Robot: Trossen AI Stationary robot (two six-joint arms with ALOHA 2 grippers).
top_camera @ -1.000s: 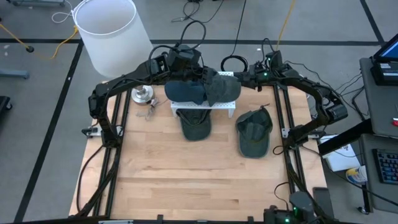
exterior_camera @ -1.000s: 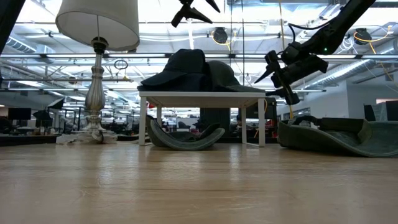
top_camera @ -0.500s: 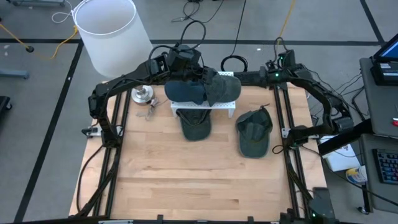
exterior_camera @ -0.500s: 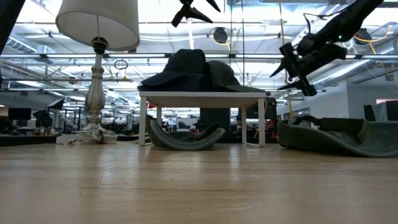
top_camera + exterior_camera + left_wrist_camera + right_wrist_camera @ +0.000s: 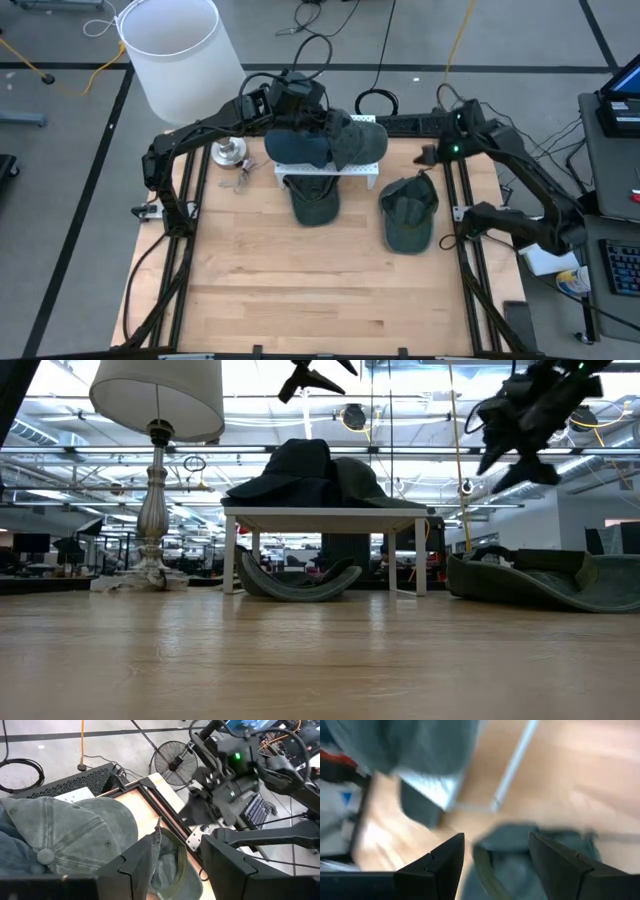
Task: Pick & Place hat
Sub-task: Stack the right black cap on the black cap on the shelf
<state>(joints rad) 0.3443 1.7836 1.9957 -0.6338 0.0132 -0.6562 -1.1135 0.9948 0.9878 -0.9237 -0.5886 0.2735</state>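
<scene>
An open-plan lab hall (bare ceiling trusses (image 5: 250,455), floor cables (image 5: 320,45), a keyboard (image 5: 620,265) alongside).

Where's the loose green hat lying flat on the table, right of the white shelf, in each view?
High view: green hat, right of the white shelf.
Low view: far right on the tabletop.
Left wrist view: between the fingers.
Right wrist view: low centre, blurred.
Shared landmark: the shelf.
</scene>
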